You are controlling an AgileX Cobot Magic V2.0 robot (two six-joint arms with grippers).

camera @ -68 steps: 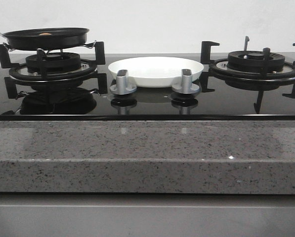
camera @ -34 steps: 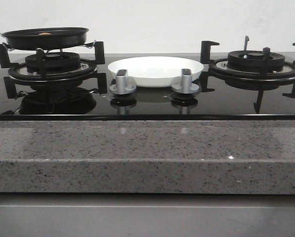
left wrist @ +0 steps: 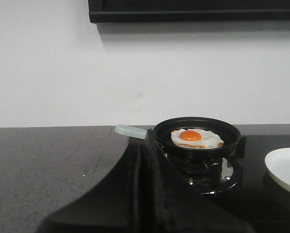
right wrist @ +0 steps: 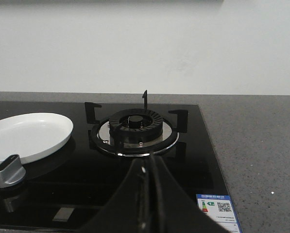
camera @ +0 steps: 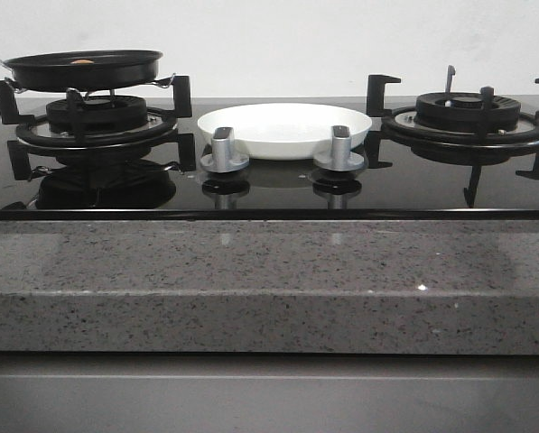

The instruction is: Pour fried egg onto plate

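The fried egg, white with an orange yolk, lies flat in a black frying pan on the left burner. In the left wrist view the egg sits in the pan, whose pale green handle points away from the plate. The white plate is empty on the black glass hob between the burners; it also shows in the left wrist view and the right wrist view. My left gripper is shut and empty, its tips in front of the handle's root. My right gripper is shut and empty, facing the right burner.
Two silver knobs stand just in front of the plate. The right burner with its black grate is bare. A speckled grey stone counter edge runs along the front. Neither arm shows in the front view.
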